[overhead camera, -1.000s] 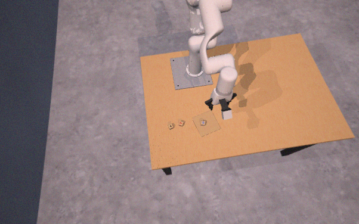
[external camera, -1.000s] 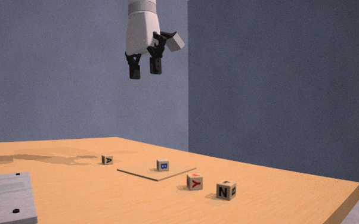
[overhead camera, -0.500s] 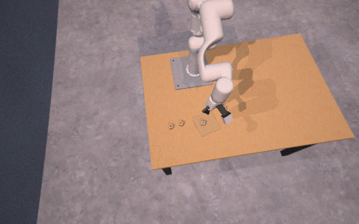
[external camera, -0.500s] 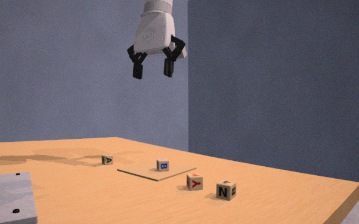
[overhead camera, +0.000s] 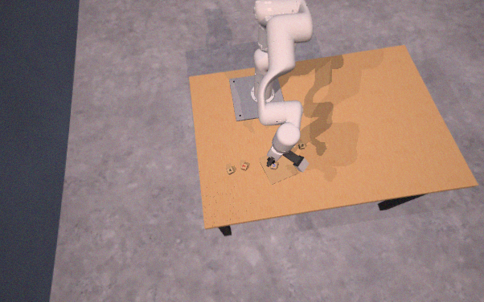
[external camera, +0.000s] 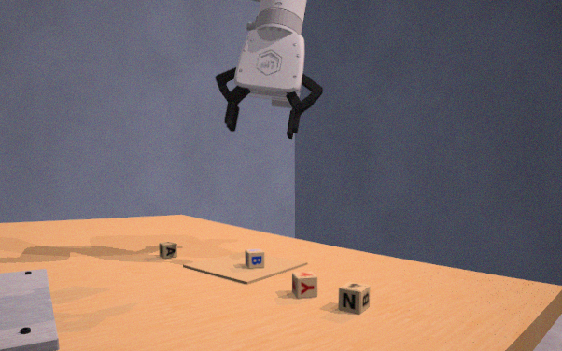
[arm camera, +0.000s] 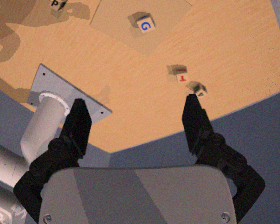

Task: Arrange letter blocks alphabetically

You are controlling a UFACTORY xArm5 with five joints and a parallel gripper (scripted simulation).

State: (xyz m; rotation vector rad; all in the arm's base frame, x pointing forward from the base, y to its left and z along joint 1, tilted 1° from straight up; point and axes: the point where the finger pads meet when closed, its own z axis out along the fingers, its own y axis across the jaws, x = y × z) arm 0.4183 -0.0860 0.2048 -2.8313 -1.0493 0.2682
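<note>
My gripper (external camera: 260, 130) is open and empty, high above the table over the mat; it also shows in the wrist view (arm camera: 136, 119). The thin tan mat (external camera: 245, 268) (overhead camera: 280, 170) lies flat on the table. One block with blue letters (external camera: 254, 258) (arm camera: 144, 24) sits on the mat. A block with a black A on its side (external camera: 168, 250) stands off the mat, in the arm's shadow (overhead camera: 301, 145). A block with red letters (external camera: 304, 285) (overhead camera: 244, 165) and a block with black letters, N on its side (external camera: 354, 298), stand off the mat on the other side (overhead camera: 231, 169).
The grey base plate (overhead camera: 255, 98) with the arm's foot is at the back of the wooden table. The block with red letters and the one with N on its side stand near the table's edge in the exterior view.
</note>
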